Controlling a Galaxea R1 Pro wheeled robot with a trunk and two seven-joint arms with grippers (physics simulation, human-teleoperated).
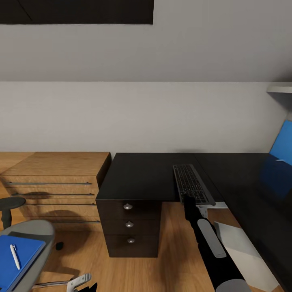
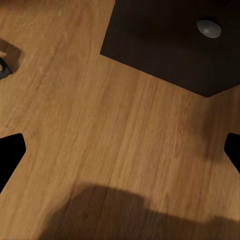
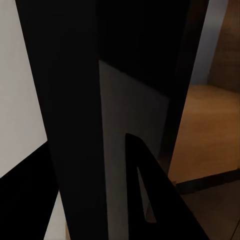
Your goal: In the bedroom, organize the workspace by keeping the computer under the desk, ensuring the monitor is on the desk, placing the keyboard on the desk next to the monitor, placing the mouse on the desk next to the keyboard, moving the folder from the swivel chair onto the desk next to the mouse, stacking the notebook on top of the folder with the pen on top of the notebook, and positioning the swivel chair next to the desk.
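Apparently the keyboard lies on the desk with its near end over the edge, where the right tool meets it; whether it grips cannot be told. The left tool hangs spread above the floor. Next, the keyboard needs setting fully in place on the desk.

The head camera looks forward and down from above the desk, taking in its drawer unit, the wood floor and the grey wall behind. The left wrist camera faces down, close over the same floor, catching a drawer unit corner with one knob. The right wrist camera sits very near dark panels, floor beyond.
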